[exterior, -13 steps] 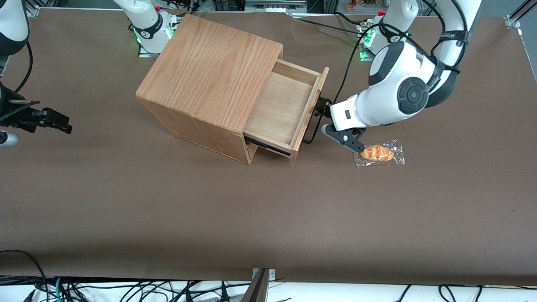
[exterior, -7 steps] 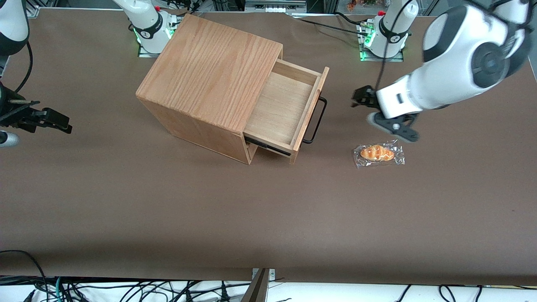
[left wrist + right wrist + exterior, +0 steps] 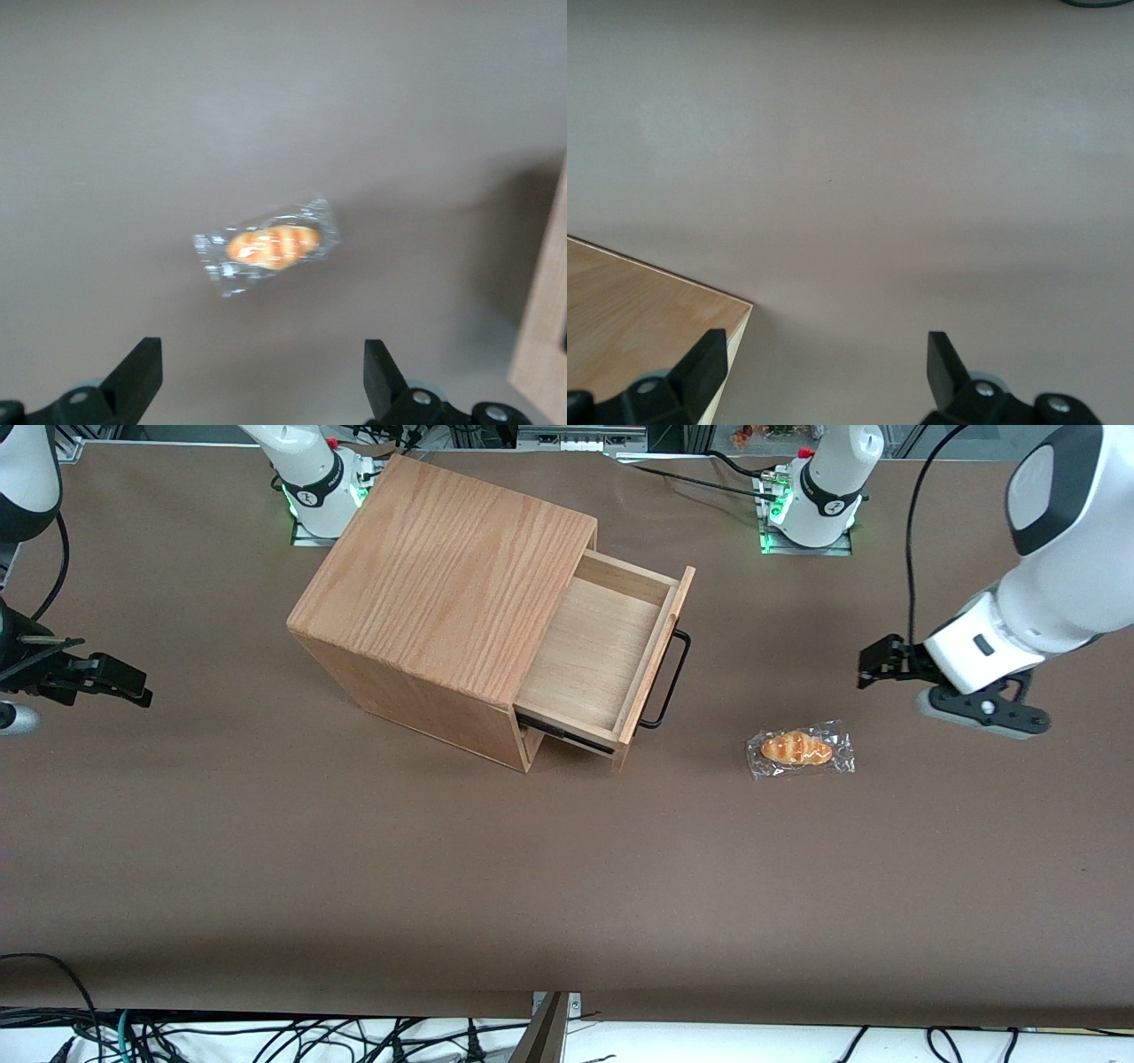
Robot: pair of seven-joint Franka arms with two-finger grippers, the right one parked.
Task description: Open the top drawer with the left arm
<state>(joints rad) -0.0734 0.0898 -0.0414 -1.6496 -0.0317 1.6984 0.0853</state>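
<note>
the top drawer point(image 3: 602, 657) stands pulled out of the cabinet point(image 3: 443, 593), its handle point(image 3: 669, 682) free. the left arm's gripper point(image 3: 873, 664) hangs above the desk point(image 3: 567, 868), well apart from the cabinet, fingers point(image 3: 142, 376) spread wide and holding nothing, over the wrapped bread point(image 3: 268, 247).

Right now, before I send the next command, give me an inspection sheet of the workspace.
Surface: brown table, flat.
Job's things: top drawer pulled out of the oak cabinet, nothing in it; black bar handle free.
Clutter: wrapped bread roll on the table, toward the working arm's end.
Grippers: left arm's pincer open, empty, above the table, apart from the handle.
Cables: black cable along the left arm.
Surroundings: loose cables below the table edge.
</note>
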